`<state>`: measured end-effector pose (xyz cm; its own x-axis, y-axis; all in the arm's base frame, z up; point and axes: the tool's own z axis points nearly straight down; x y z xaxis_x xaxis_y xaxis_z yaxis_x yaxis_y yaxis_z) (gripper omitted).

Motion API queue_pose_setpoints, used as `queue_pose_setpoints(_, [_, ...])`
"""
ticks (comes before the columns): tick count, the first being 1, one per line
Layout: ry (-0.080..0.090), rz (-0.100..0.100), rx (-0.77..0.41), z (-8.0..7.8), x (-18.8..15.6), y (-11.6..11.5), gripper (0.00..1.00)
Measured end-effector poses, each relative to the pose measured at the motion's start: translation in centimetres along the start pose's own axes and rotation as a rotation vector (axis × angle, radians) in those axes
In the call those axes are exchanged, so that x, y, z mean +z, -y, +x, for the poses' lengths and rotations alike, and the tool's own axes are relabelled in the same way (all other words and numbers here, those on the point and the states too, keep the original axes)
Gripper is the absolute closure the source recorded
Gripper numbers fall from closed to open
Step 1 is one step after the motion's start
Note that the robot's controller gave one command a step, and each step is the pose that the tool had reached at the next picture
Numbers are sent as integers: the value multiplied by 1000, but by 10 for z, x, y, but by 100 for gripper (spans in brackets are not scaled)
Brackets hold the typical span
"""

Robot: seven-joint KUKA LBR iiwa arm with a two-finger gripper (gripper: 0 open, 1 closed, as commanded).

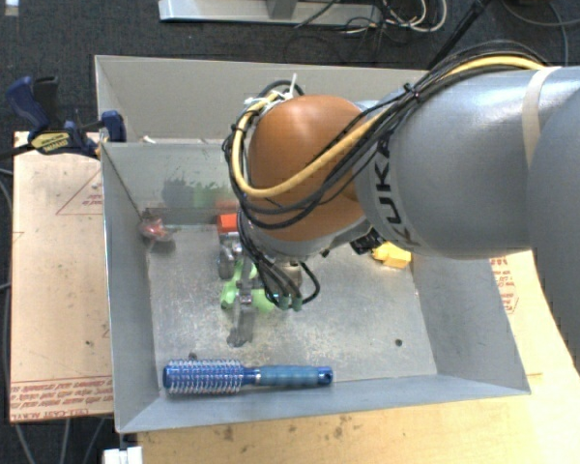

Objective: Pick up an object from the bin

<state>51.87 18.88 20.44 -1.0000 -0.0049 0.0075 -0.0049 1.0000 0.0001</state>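
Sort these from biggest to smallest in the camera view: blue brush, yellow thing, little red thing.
1. Blue brush, clearly the largest.
2 and 3. Yellow thing and little red thing look about alike. The arm hides part of the yellow one, so I can't rank them.

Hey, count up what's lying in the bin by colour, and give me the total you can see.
blue hairbrush, by the near wall: 1
green thing, mid-bin under the arm: 1
yellow thing, at the right: 1
orange-red thing, by the far wall: 1
pinkish thing, far left corner: 1
Total: 5 in view; the arm may hide more.
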Motion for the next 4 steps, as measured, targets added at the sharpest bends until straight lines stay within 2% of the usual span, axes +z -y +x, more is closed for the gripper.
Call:
queue_pose_setpoints(1, [19,-4,-105,33,132,-11,0])
queue_pose_setpoints(2, [6,-1,-106,36,131,-10,100])
queue_pose_setpoints(3, [16,-3,-142,21,11,-31,100])
queue_pose_setpoints(4, [12,-1,-357,39,-68,-38,100])
